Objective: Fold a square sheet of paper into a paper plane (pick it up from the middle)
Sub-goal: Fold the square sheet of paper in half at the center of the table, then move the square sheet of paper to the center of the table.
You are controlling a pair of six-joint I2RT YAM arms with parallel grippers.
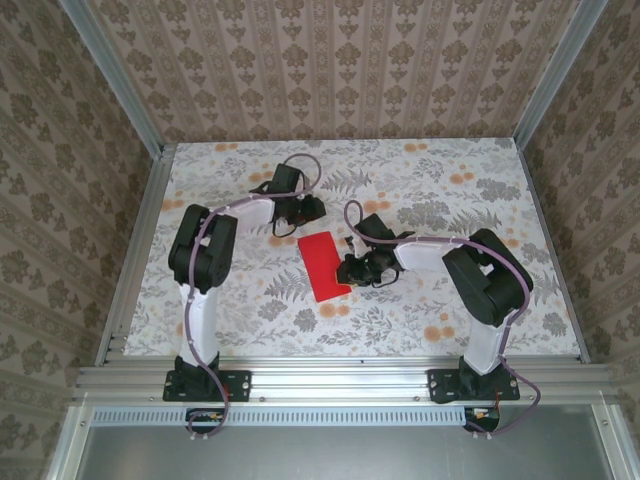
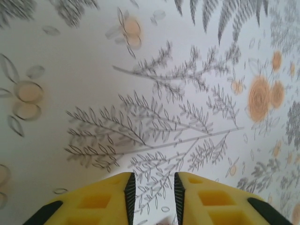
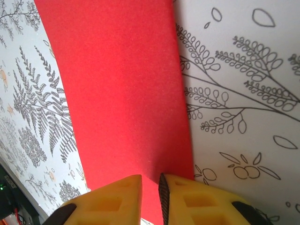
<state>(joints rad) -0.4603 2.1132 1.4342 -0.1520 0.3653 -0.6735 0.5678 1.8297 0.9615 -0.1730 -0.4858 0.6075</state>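
Observation:
The square sheet of paper (image 1: 323, 265) lies flat mid-table as a bright red upright rectangle, longer than it is wide. In the right wrist view the paper (image 3: 122, 93) runs up from under my fingers. My right gripper (image 1: 352, 270) is at the paper's right edge, low over it. Its jaws (image 3: 150, 180) stand a narrow gap apart, with red paper showing in the gap. My left gripper (image 1: 300, 212) is just behind the paper's far edge. It (image 2: 152, 180) is open over bare tablecloth with nothing between its fingers.
The table (image 1: 450, 300) wears a white cloth printed with grey ferns and orange flowers. Patterned walls with metal posts close in the back and both sides. A metal rail (image 1: 340, 378) runs along the near edge by the arm bases.

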